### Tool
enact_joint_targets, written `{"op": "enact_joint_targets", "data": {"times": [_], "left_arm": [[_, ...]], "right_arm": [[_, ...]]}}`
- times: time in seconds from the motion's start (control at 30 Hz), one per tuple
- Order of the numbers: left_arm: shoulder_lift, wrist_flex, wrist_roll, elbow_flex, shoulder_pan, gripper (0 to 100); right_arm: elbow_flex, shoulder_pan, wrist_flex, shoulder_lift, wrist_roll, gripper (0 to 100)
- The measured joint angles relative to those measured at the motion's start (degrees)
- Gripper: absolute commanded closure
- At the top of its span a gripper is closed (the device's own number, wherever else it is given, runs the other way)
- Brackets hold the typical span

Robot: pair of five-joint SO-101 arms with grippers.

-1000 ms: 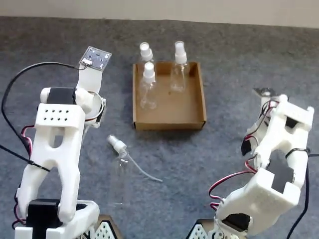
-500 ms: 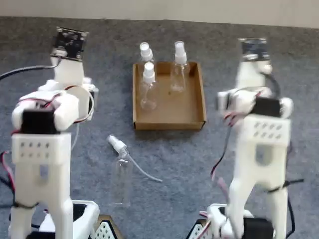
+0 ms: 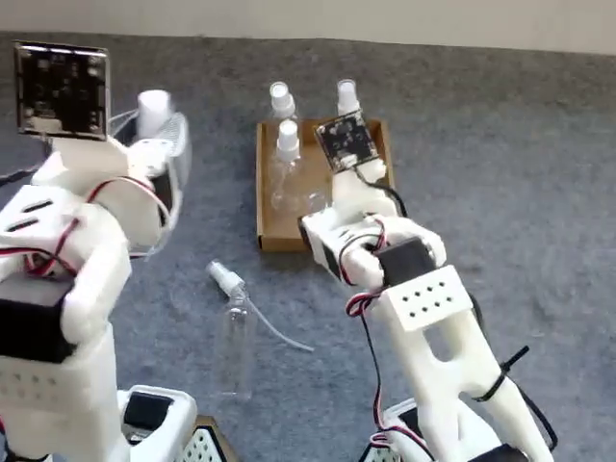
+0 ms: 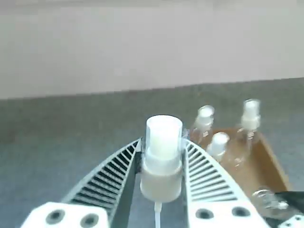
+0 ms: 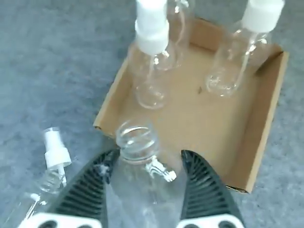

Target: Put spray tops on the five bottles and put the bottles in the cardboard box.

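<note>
**Spray top and open bottle both in hand beside the box**

A white spray top sits upright in the left hand. The ribbed fingers are closed on its collar, and its thin tube hangs down between them. The hand holds it above the tabletop, off to the left of the cardboard box.

The right hand is clamped around a clear topless bottle, neck up, over the box's near edge.

Two capped bottles stand upright inside the box. The left capped bottle is close to the left wall, and the right capped bottle is toward the far right corner. A third capped bottle stands at the far left corner; I cannot tell whether it is inside or just behind the wall.

On the grey tabletop in front of the box, between the two arms, the lying bottle rests on its side. A second spray top lies at its neck end. A thin tube curves away across the tabletop beside it.
</note>
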Motion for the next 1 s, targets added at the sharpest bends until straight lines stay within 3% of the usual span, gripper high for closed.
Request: {"op": "enact_joint_targets", "data": {"times": [0.17,0.4,0.53,0.7,1.0], "left_arm": [[-0.2,-7.5,0.1,-0.4,8.9,99],[-0.2,-18.5,0.1,-0.4,19.3,99],[0.3,-23.8,1.3,1.2,23.2,99],[4.5,-28.9,10.2,3.0,25.0,99],[7.5,-29.9,11.5,3.2,29.4,99]], "right_arm": [[4.5,-1.5,-1.8,-5.9,-0.5,99.4],[23.7,-4.2,-15.9,-24.4,-0.5,99.4],[34.5,-4.5,-19.9,-35.3,-0.5,99.4],[41.4,-4.5,-20.5,-43.5,-0.6,99.4],[43.1,-4.5,-20.7,-54.9,-4.7,99.4]]}}
